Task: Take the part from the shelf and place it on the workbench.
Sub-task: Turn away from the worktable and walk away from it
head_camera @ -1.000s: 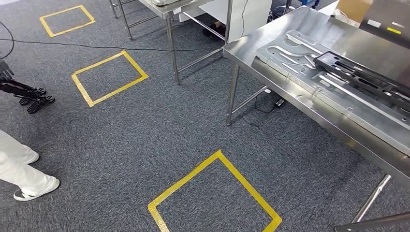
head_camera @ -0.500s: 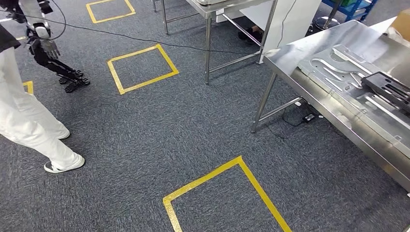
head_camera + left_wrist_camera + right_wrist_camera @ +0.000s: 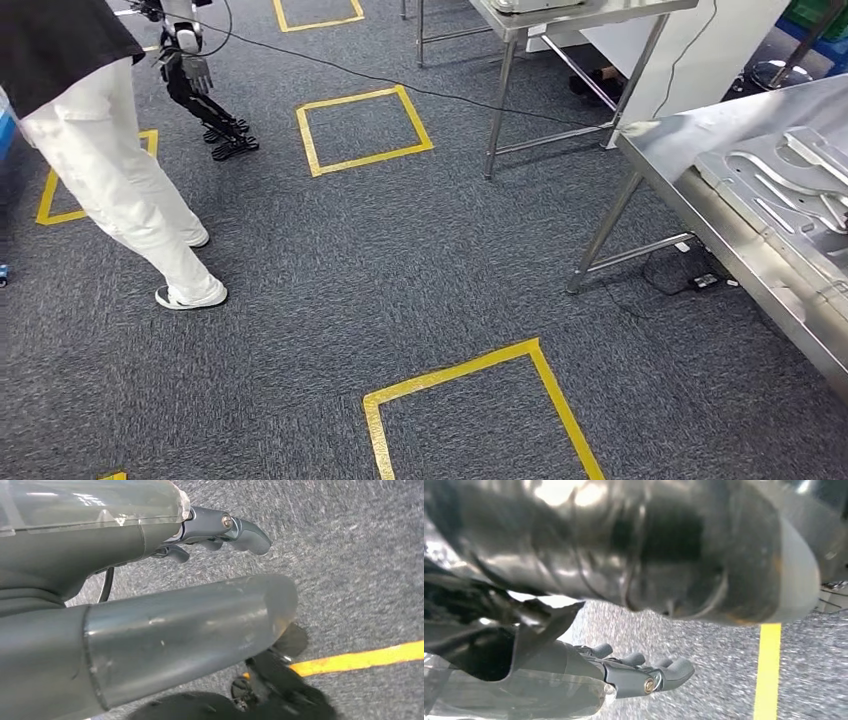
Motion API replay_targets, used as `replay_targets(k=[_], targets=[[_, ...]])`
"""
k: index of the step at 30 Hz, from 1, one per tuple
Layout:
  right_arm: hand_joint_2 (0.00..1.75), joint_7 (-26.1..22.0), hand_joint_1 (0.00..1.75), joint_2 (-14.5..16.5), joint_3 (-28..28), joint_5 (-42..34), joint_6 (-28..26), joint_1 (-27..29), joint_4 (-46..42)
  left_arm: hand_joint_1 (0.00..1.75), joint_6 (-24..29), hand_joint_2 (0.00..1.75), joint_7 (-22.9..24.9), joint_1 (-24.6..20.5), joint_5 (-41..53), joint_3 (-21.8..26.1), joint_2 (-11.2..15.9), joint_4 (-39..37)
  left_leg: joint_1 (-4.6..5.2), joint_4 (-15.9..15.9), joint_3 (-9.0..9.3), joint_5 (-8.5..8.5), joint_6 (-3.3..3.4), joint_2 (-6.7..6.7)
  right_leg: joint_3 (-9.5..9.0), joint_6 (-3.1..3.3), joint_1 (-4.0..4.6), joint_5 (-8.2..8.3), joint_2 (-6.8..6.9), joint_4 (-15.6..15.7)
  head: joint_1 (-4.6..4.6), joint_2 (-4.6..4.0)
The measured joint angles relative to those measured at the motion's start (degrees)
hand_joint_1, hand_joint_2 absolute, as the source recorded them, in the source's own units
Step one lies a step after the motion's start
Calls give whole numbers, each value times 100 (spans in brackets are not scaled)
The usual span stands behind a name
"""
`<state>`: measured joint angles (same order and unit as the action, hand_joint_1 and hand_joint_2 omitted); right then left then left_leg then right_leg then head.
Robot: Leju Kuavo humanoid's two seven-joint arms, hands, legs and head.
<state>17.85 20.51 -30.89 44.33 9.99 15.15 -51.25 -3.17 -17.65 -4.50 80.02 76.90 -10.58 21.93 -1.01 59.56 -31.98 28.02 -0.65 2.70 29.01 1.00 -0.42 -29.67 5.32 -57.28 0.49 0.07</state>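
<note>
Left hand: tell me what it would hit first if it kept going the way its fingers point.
Probably the grey carpet. The left hand holds nothing, and beyond its fingertips nothing else shows; the yellow tape line lies off to one side. Depth is unclear.

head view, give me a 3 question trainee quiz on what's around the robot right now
1. True or false: a person in white trousers stands on the carpet on the robot's left.
2. What colour is the tape square nearest the robot? A red B yellow C blue
3. Fill in: the steel workbench on the robot's right carries a shaped metal ____.

Key: 1 true; 2 B; 3 plate. The left robot hand and the right robot hand hang over the carpet, holding nothing.
</note>
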Motion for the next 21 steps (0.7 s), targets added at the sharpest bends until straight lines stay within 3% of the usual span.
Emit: replay_targets(k=[2,4,6,8,9,10,11,12,13,15,17,19,21], targets=[[0,4,0,-1,7,-5,0,-14,0,0,0,0,0,-6,1,-2,1,-4,31,-182,77,-10,59,33,-18,-65,21,-29,81,-16,1,0],[0,11,0,-1,31,-26,4,-33,-3,0,-2,0,1,16,2,-1,4,-5,33,-203,62,-29,130,-73,-44,-131,1,-49,115,-22,1,0],[0,18,0,-1,58,-51,14,-33,-7,0,-5,0,2,24,4,-2,4,-5,22,-233,76,-59,207,-177,19,-191,-32,-219,-117,-224,0,0],[0,22,0,-1,66,-63,21,-24,-9,0,-9,0,2,8,10,-3,3,-5,30,-241,70,-78,259,-281,334,-207,-42,-598,-424,-883,1,0],[0,23,0,-2,66,-64,22,-21,-9,0,-11,0,2,1,13,-3,5,-5,43,-240,61,-81,275,-342,542,-201,-38,-770,-483,-1288,2,0],[0,24,0,-2,65,-66,23,-19,-9,0,-11,0,2,-1,14,-3,6,-5,59,-238,58,-83,282,-414,704,-190,-35,-842,-503,-1585,2,0],[0,26,0,-3,64,-66,24,-16,-9,0,-11,0,2,2,15,-3,7,-5,72,-237,63,-83,285,-490,780,-174,-32,-797,-511,-1695,2,0],[0,28,0,-3,64,-66,24,-14,-9,0,-11,0,3,6,16,-3,7,-5,83,-234,75,-82,286,-570,737,-150,-29,-625,-528,-1549,2,0],[0,30,0,-3,65,-66,24,-11,-9,0,-11,0,4,8,16,-3,5,-5,89,-232,88,-80,283,-652,603,-120,-26,-378,-585,-1211,2,0],[0,39,0,-5,66,-66,24,-5,-9,0,-11,0,8,0,17,-4,-9,-8,93,-217,86,-74,266,-793,300,-58,-22,-5,-871,-453,2,0],[0,58,0,-9,73,-70,22,-8,-11,0,-11,0,13,-10,17,-4,-23,-10,78,-206,44,-82,215,-908,187,-32,-5,74,-1040,-141,1,0],[0,91,0,-9,91,-83,22,-18,-16,0,-11,0,19,2,17,-4,-26,-11,57,-212,7,-98,140,-1013,170,-4,0,89,-924,-95,1,0],[0,116,0,-7,109,-95,22,-10,-19,0,-11,0,24,14,17,-5,-26,-12,63,-66,-67,1,90,-816,119,59,-18,121,-774,-9,1,0]])
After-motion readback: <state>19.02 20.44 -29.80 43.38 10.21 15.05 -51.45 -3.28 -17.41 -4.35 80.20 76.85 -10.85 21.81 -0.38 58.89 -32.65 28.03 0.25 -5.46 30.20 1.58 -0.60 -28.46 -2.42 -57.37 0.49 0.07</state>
